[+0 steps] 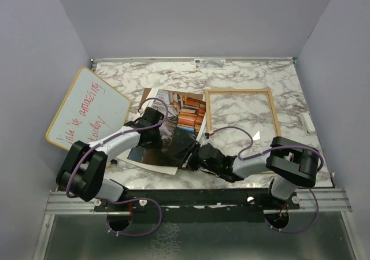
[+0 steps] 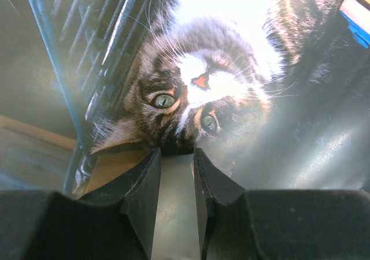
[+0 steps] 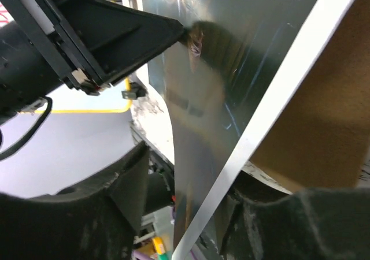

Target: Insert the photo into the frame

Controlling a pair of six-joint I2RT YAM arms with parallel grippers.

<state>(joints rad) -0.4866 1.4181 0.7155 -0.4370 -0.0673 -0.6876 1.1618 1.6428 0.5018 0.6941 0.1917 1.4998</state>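
The photo [image 1: 186, 117], a tabby cat among books, lies left of centre on a brown backing board [image 1: 148, 93]. The cat's face fills the left wrist view [image 2: 196, 86]. The light wood frame [image 1: 208, 112] lies flat to the photo's right with nothing in it. My left gripper [image 1: 156, 137] is tip-down on the photo's dark middle, jaws a little apart [image 2: 175, 151] with nothing between them. My right gripper [image 1: 193, 153] is open at the photo's near right corner. That corner [image 3: 231, 69] curls up between its jaws [image 3: 185, 179], clear of the left finger [image 3: 130, 185].
A round-cornered whiteboard [image 1: 87, 112] with red handwriting leans at the far left. The backing board also shows under the lifted photo edge in the right wrist view [image 3: 315, 133]. The left arm's gripper [image 3: 115, 34] is close by there. Purple walls enclose the marble table [image 1: 289, 81].
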